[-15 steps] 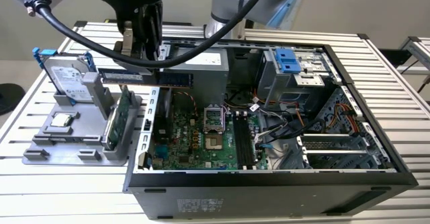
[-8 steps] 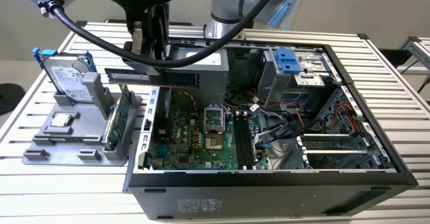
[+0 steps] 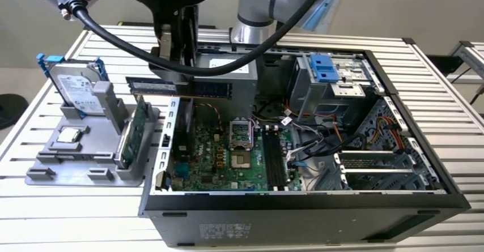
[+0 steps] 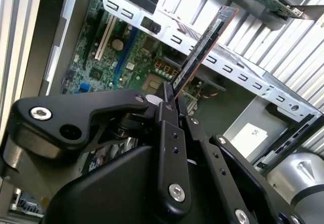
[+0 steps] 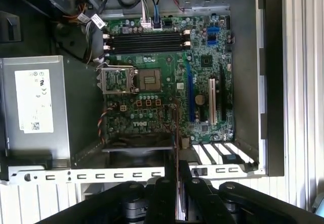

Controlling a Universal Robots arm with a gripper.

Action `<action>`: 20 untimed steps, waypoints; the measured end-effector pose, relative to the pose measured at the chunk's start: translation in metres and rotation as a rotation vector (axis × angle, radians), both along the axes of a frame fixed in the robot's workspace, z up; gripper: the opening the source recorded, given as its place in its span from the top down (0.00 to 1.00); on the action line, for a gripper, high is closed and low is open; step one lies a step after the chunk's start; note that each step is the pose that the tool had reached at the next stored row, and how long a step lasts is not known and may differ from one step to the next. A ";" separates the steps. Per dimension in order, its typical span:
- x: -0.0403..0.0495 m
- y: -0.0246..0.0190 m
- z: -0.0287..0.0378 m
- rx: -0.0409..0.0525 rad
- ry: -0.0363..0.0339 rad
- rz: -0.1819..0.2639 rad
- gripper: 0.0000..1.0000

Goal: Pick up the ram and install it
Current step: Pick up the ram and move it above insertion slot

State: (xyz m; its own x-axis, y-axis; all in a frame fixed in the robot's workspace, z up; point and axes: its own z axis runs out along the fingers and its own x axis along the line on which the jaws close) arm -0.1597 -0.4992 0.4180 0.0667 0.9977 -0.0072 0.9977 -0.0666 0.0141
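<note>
You see the fingers [image 4: 167, 110] clamped on the ram [image 3: 181, 87], a long, thin, dark stick with black chips, held level over the open case's [image 3: 302, 206] wall on the exterior view's left.

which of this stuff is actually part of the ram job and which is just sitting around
job: the ram, gripped in the hand; memory slots on the motherboard

lying about: hard drive and expansion card, both standing in the grey holder; power supply
</note>
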 end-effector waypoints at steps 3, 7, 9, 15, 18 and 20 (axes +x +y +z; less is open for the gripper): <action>0.0040 0.0000 -0.0001 0.0001 -0.0001 0.000 1.00; 0.0093 0.0000 0.0000 0.0000 0.0000 0.000 1.00; 0.0123 0.0000 0.0000 0.0000 0.0000 0.000 1.00; 0.0234 0.0000 0.0000 0.0001 0.0000 0.000 1.00; 0.0287 0.0000 -0.0001 0.0001 -0.0001 0.000 1.00; 0.0320 0.0000 0.0000 0.0001 0.0000 0.000 1.00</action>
State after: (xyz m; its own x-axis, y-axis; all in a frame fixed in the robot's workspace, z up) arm -0.1276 -0.4992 0.4180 0.0668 0.9977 -0.0071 0.9977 -0.0667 0.0141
